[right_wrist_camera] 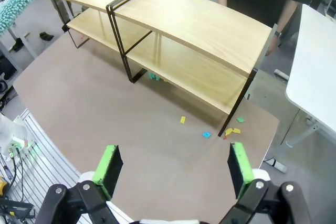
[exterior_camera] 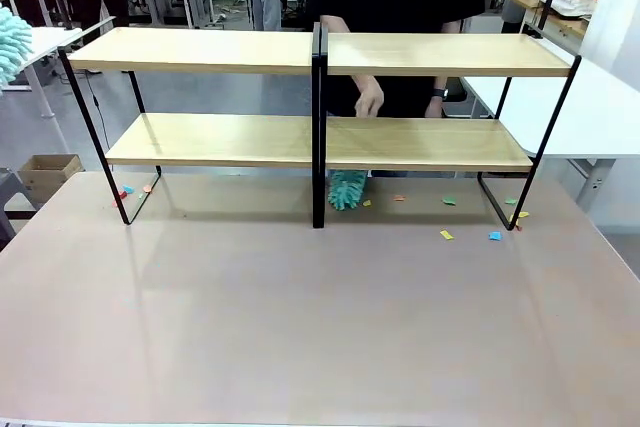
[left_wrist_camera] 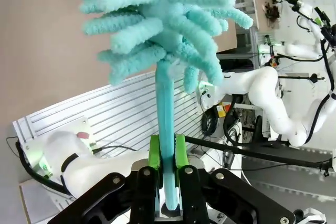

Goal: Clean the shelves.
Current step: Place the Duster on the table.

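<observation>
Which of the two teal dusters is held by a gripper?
The raised duster, clamped by the left gripper; the other duster lies on the table under the shelves.

The shelves (exterior_camera: 320, 97) stand upright across the far half of the brownish table, a long two-tier rack that runs nearly the table's whole width. Four pale wood boards sit in it, two on top and two below, carried by a thin black metal frame with a black post at the middle and slanted legs at each end. The boards lie level and look bare; from the right wrist (right_wrist_camera: 173, 35) the rack stretches away corner-on.
</observation>
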You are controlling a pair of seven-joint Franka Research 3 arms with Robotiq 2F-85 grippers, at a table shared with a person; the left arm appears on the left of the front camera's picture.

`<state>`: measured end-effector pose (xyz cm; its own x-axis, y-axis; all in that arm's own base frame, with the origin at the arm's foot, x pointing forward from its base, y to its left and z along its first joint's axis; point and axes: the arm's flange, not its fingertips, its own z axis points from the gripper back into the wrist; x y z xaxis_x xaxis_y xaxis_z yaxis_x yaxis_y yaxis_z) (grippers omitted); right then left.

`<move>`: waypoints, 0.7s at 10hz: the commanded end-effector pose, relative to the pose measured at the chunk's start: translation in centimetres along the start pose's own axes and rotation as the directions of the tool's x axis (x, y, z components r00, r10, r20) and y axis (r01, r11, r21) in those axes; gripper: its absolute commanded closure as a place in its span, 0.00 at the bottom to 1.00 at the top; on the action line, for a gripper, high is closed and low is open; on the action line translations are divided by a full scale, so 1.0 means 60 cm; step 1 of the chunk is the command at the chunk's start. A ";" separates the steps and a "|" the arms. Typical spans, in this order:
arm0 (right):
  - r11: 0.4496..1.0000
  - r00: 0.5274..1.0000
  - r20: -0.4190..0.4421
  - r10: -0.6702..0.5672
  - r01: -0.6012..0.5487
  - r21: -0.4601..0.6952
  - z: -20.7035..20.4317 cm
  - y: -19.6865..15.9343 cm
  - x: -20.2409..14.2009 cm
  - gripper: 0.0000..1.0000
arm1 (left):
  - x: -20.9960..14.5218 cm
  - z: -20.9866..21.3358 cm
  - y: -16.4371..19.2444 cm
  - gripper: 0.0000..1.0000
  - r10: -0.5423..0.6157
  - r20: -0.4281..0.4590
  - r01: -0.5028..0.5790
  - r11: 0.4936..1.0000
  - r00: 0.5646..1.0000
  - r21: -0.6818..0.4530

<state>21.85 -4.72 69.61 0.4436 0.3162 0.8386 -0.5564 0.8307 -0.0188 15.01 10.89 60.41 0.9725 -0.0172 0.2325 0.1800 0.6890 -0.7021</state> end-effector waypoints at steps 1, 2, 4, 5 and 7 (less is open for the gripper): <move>1.000 1.000 0.004 0.001 -0.001 0.005 0.000 0.000 0.001 0.00 | -0.002 0.002 0.000 1.00 -0.029 0.005 0.029 0.999 1.000 -0.016; 1.000 1.000 0.004 0.001 -0.001 0.005 0.000 0.000 0.001 0.00 | -0.002 0.002 0.000 1.00 -0.029 0.005 0.029 0.999 1.000 -0.016; 1.000 1.000 0.004 0.001 -0.001 0.005 0.000 0.000 0.001 0.00 | -0.002 0.002 0.000 1.00 -0.029 0.005 0.029 0.999 1.000 -0.016; 1.000 1.000 0.004 0.001 -0.001 0.005 0.000 0.000 0.001 0.00 | -0.002 0.002 0.000 1.00 -0.029 0.005 0.029 0.999 1.000 -0.016; 1.000 1.000 0.000 0.000 0.000 0.000 0.000 0.000 0.000 0.00 | -0.001 0.001 0.001 0.88 -0.001 0.002 0.001 1.000 1.000 0.000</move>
<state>21.85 -4.72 69.61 0.4436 0.3161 0.8386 -0.5564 0.8307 -0.0188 14.99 11.02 60.34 0.9724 -0.0140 0.2329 0.1779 0.6901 -0.7015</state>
